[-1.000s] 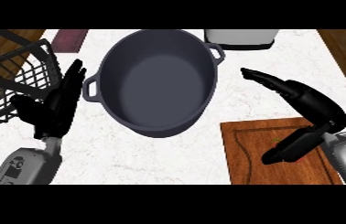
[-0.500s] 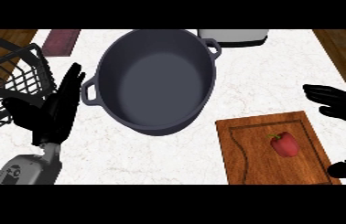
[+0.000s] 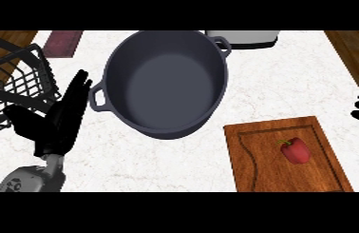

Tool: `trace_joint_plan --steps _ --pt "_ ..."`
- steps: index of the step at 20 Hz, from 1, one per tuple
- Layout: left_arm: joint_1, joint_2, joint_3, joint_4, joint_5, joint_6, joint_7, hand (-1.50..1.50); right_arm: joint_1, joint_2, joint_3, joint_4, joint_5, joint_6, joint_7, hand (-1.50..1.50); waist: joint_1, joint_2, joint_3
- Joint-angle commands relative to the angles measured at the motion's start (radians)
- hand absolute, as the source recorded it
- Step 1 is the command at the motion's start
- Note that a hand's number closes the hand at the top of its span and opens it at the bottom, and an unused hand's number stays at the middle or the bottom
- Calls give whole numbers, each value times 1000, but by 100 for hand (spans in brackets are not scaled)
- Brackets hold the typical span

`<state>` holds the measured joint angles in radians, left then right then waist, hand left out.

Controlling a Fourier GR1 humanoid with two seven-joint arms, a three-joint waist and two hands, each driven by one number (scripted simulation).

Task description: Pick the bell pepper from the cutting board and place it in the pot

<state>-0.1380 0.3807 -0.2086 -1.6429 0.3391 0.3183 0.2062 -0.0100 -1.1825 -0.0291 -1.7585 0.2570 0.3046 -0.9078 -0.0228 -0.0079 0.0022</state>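
One red bell pepper [image 3: 296,150] lies loose on the cutting board [image 3: 261,166] at four o'clock from the pot [image 3: 165,82]. Left hand [image 3: 61,117] rests at nine o'clock, fingers straight. Right hand [image 3: 355,108] barely shows; fingers untellable. A glancing grasp could roll the pepper away.

A black wire dish rack [image 3: 24,84] is sitting at nine o'clock on the white marble counter [image 3: 280,84]. A dark red cloth [image 3: 64,42] is lying at eleven, a white appliance [image 3: 249,38] standing at one.
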Motion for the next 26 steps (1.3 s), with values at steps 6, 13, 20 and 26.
trace_joint_plan --steps 6,13,20,26 --pt "14 -12 3 -86 -9 -8 75 0 142 -60 -22 -199 143 67 168 -150 10 3 -3" --pt "-13 -66 15 15 -50 -46 24 0 121 57 45 -144 311 74 229 -150 27 10 -2" --pt "9 -125 -21 4 -122 -17 35 0 86 147 109 -121 505 66 286 -150 24 8 -2" --pt "18 -112 22 -56 -125 -56 85 0 107 282 119 -65 588 24 246 -150 24 8 -2"
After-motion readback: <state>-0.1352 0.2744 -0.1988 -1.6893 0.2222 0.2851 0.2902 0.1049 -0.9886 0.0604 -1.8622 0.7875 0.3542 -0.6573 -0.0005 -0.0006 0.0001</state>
